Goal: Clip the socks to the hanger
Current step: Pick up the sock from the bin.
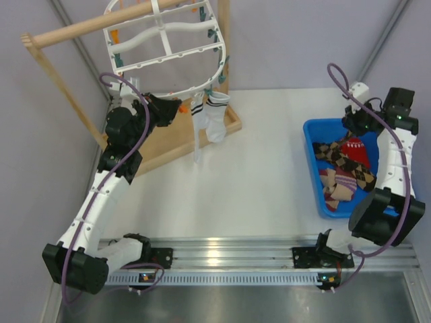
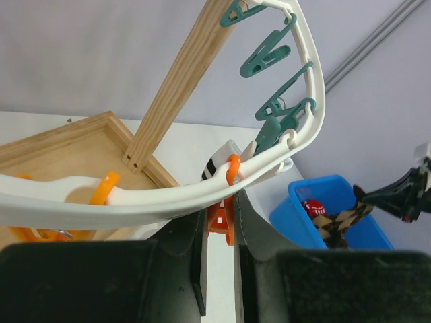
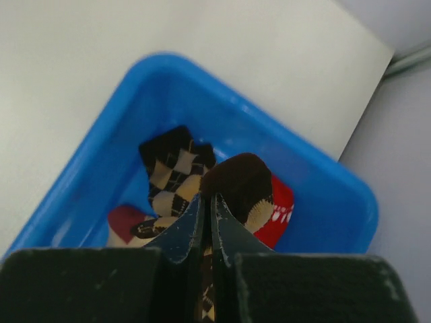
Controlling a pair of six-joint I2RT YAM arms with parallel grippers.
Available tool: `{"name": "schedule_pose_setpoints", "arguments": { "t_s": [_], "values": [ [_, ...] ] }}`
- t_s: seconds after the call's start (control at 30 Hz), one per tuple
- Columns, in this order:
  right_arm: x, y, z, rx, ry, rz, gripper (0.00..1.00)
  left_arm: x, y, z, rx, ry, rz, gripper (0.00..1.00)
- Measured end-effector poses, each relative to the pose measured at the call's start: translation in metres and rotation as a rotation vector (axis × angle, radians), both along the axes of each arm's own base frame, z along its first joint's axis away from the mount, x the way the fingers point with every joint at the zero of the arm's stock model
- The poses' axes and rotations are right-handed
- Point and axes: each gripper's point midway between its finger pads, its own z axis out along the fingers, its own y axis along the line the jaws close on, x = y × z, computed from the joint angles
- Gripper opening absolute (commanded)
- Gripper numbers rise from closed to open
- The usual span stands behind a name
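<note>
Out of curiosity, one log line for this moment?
left hand: gripping orange clip | right hand: gripping argyle sock at blue bin

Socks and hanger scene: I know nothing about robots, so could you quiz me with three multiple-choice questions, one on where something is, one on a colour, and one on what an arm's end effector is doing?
1. Where are the white socks? A in the bin; B hanging from the hanger; C flat on the table.
2. What colour is the bin of loose socks? A blue; B green; C yellow.
3. The right end effector is: A wide open; B shut on the argyle sock; C gripping the wooden pole.
Answers: 1 B, they dangle from its lower rim; 2 A, its walls are bright blue; 3 B, it pinches the sock's brown toe over the bin.
</note>
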Motion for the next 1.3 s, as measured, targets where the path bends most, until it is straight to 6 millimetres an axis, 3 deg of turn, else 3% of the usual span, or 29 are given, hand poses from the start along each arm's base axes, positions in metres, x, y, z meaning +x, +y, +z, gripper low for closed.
{"name": "schedule_pose_setpoints", "arguments": {
  "t_s": [0.13,0.2,0.27,0.3,0.33,0.37,0.43,0.57,0.73,0.9,1.1,1.3],
  "values": [
    [-0.039,-0.026,-0.068,-0.078,0.171,-0.041,0.0,0.0,0.0,0.0,0.001,0.0,0.0,0.0],
    [-0.056,-0.045,-0.085,-0.129,0.232,-0.058,0.0,0.0,0.0,0.0,0.001,0.0,0.0,0.0],
    [-0.07,-0.064,-0.089,-0.191,0.27,-0.073,0.0,0.0,0.0,0.0,0.001,0.0,0.0,0.0],
    [-0.075,-0.072,-0.09,-0.22,0.285,-0.072,0.05,0.0,0.0,-0.001,0.001,-0.001,-0.001,0.0],
    [-0.08,-0.078,-0.091,-0.243,0.308,-0.067,0.41,0.0,0.0,-0.001,0.001,-0.001,-0.002,0.0],
    [-0.085,-0.08,-0.092,-0.251,0.332,-0.06,0.56,0.0,-0.001,-0.001,0.001,-0.001,-0.003,0.0],
    [-0.086,-0.083,-0.094,-0.251,0.367,-0.033,0.68,0.001,-0.001,-0.001,0.001,-0.001,-0.005,0.0],
    [-0.077,-0.07,-0.097,-0.192,0.362,0.008,0.64,0.001,-0.001,-0.001,0.0,-0.002,-0.006,0.0],
    [-0.056,-0.021,-0.102,-0.147,0.335,0.123,0.53,0.001,-0.001,-0.001,0.0,-0.002,-0.006,0.0],
    [-0.037,0.017,-0.139,-0.09,0.367,0.206,0.51,0.001,-0.001,-0.002,0.0,0.0,-0.005,0.0],
    [-0.022,0.017,-0.193,-0.048,0.44,0.203,0.52,0.001,0.0,-0.003,0.001,0.002,-0.002,0.0],
    [-0.009,0.016,-0.21,-0.063,0.423,0.206,0.5,0.002,0.001,-0.003,0.002,0.002,-0.001,0.0]
  ]
}}
